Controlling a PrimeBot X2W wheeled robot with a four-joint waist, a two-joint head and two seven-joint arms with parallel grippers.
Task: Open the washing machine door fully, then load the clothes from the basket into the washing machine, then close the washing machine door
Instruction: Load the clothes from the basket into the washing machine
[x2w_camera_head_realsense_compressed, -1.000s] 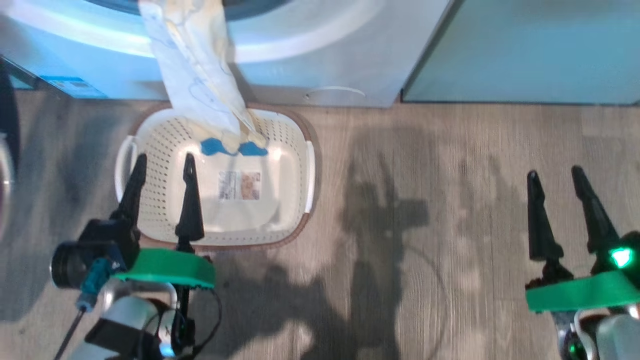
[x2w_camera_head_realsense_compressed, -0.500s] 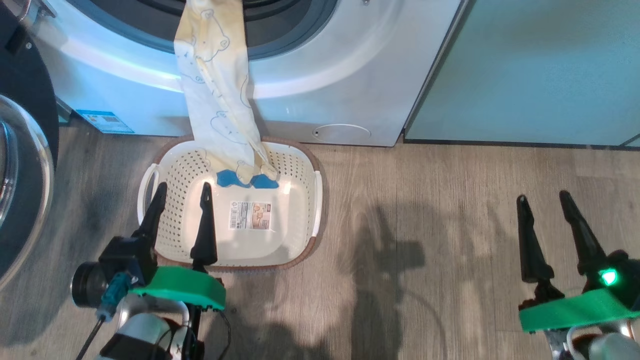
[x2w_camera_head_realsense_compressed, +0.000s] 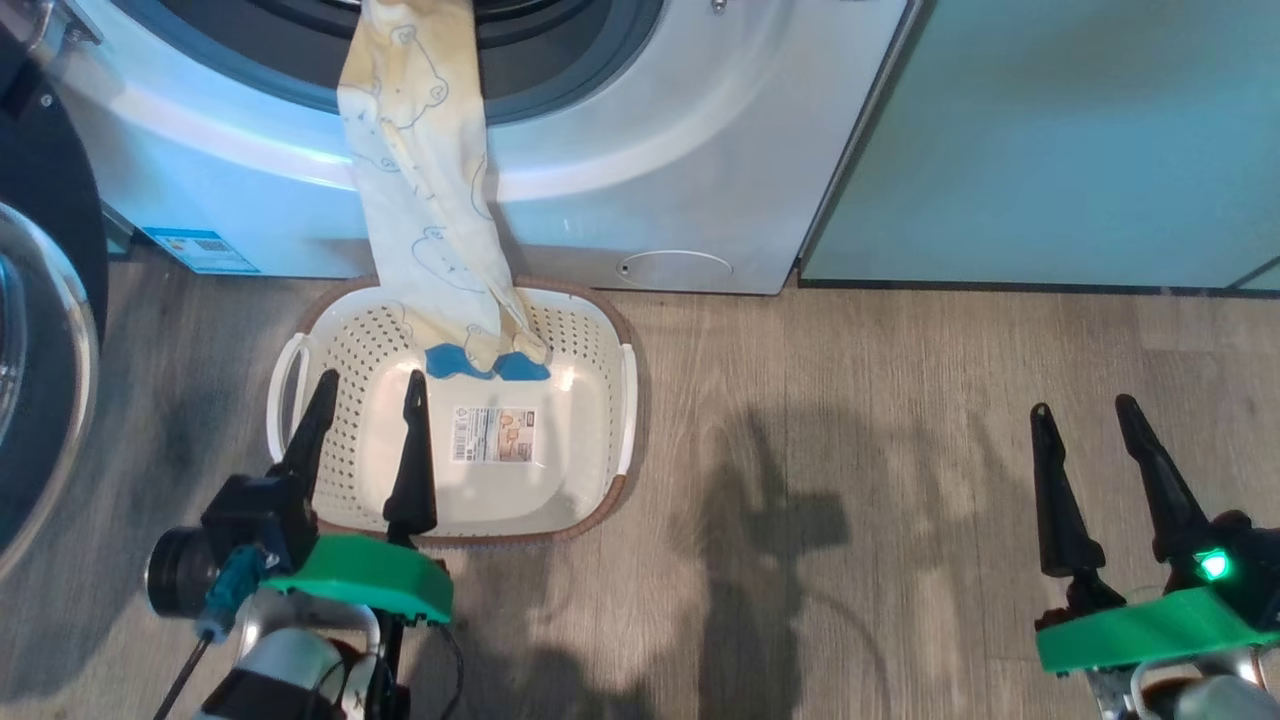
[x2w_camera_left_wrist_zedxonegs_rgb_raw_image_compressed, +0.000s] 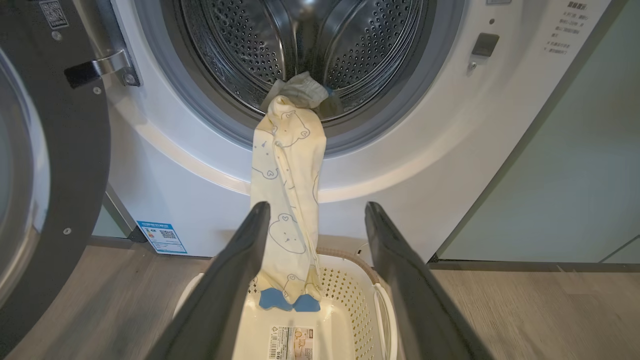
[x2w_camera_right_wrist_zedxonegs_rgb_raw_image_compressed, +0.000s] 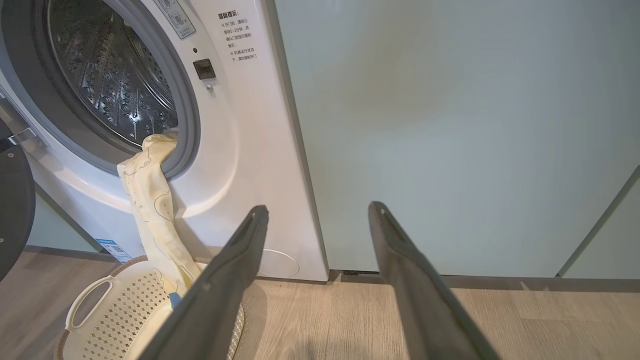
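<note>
The clothes are soft, light and floppy. They hang out of the washing machine down into the basket. I think the best place to pinch them is just above the basket. The left pincer over the basket and the right pincer far from the basket both gape wide, empty.

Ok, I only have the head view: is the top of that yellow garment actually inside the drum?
Observer: Yes. In the left wrist view the garment has its top end bunched just inside the drum, on the front lip.
Operator: Anything else in there?
Observer: A pale grey cloth lies right behind that end.
Operator: Is the latch slot covered?
Observer: No, the latch slot on the right of the opening is bare.
</note>
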